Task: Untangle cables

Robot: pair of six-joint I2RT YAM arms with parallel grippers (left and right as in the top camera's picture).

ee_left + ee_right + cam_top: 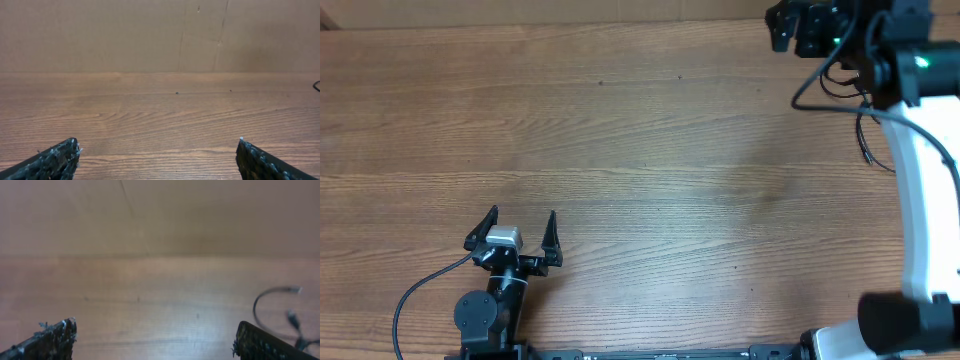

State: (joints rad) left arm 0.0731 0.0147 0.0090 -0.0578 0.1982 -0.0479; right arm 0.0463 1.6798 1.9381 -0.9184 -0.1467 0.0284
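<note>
Overhead: cables (863, 140) lie partly under right arm (920, 170); both jaws wide apart, empty.

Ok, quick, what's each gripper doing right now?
Left gripper: open, holding nothing.
Right gripper: open, holding nothing; the cables lie beside it, not gripped.

The overhead view looks straight down on the wooden tabletop (650, 150) from well above. Each wrist view sits above that wood, facing forward between the tips of its own tool (left tool (157, 152), right tool (155, 332)) toward a brown wall (100, 35). The blurred right wrist view shares the cables (293, 320), at its lower right, with the overhead's right edge.
</note>
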